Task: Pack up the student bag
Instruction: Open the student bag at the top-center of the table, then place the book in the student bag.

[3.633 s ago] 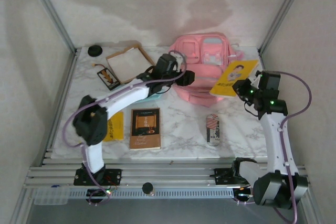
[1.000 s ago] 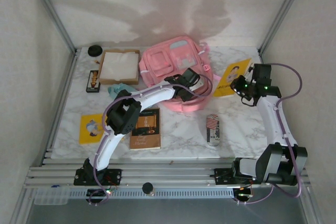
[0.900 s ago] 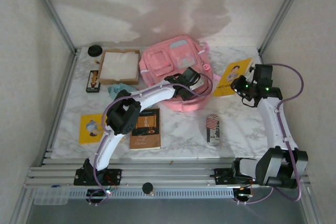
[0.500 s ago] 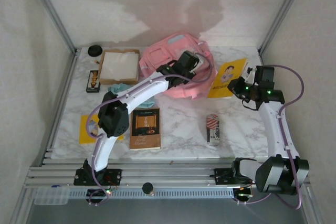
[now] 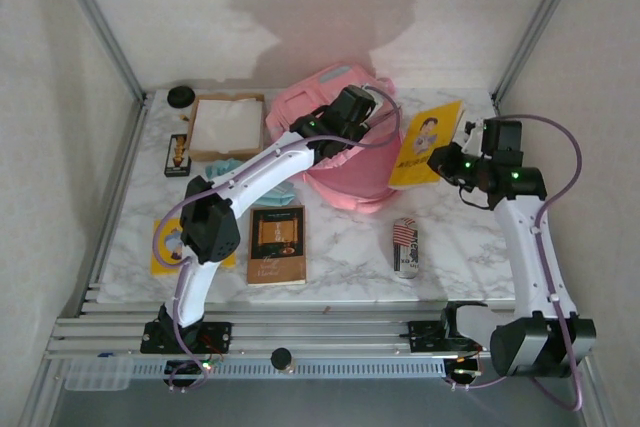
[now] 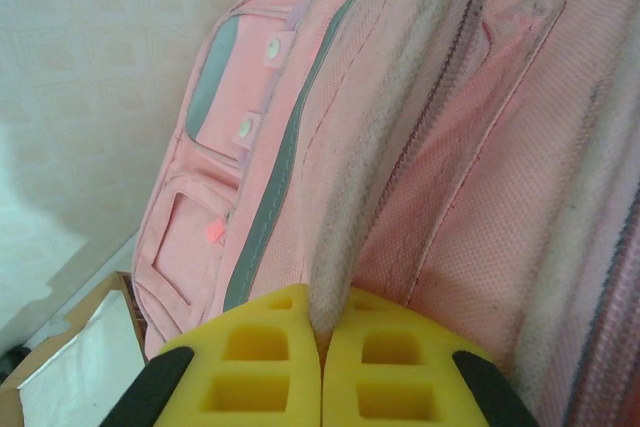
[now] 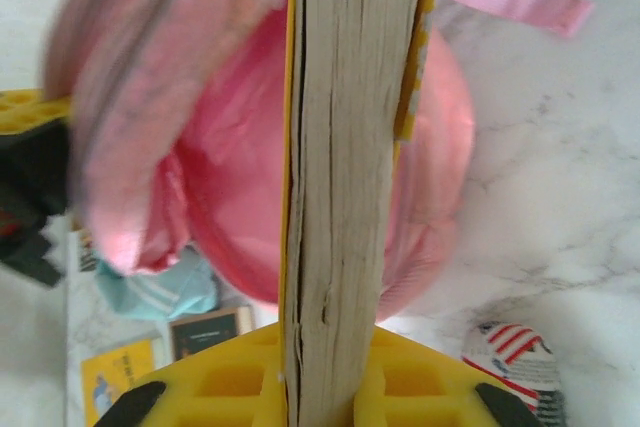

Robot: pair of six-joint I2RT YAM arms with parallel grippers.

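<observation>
My left tool (image 6: 320,339) pinches the zip rim of the backpack (image 5: 350,177), at 12 o'clock on the table (image 5: 350,247). Its fabric looks soft and saggy, so that rim seems the best hold. My right tool (image 5: 447,160) clamps a yellow book (image 5: 428,139).

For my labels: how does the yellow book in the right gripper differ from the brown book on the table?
The yellow book is tilted up, clamped by the right gripper; the brown book lies flat, free. The yellow book's cover is yellow; the brown book's is dark. Both are closed.
</observation>
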